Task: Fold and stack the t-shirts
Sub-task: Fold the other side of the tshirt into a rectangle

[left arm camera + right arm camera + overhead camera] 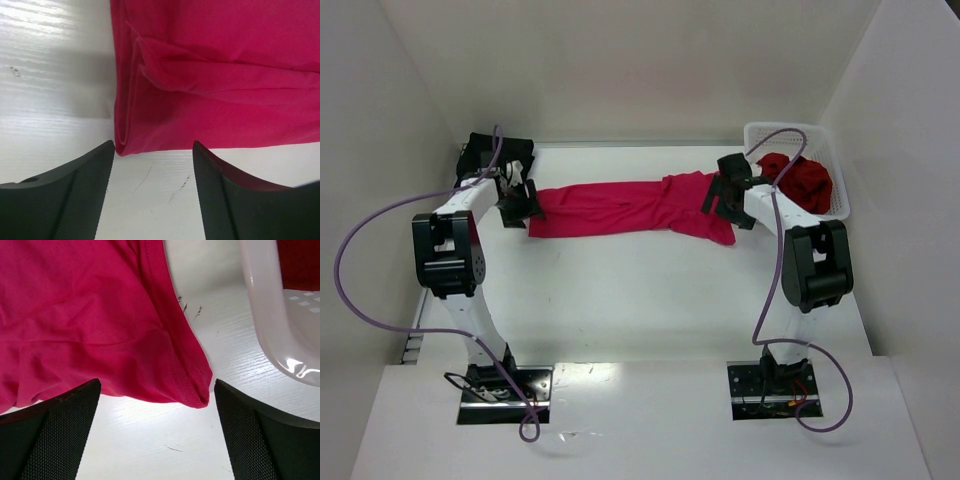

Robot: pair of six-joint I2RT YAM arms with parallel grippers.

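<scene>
A bright crimson-pink t-shirt (625,208) lies stretched in a long folded band across the far part of the table. My left gripper (520,207) is open at its left end; in the left wrist view the folded edge (125,140) lies just beyond the open fingers (75,195). My right gripper (723,203) is open at its right end; the hemmed corner (195,390) lies just ahead of the gap between my open fingers (55,440). A darker red shirt (800,180) sits in the white basket (835,205). A black shirt (485,153) lies at the far left.
The white lattice basket stands at the far right corner, its rim (260,310) close to my right gripper. White walls enclose the table on three sides. Purple cables hang off both arms.
</scene>
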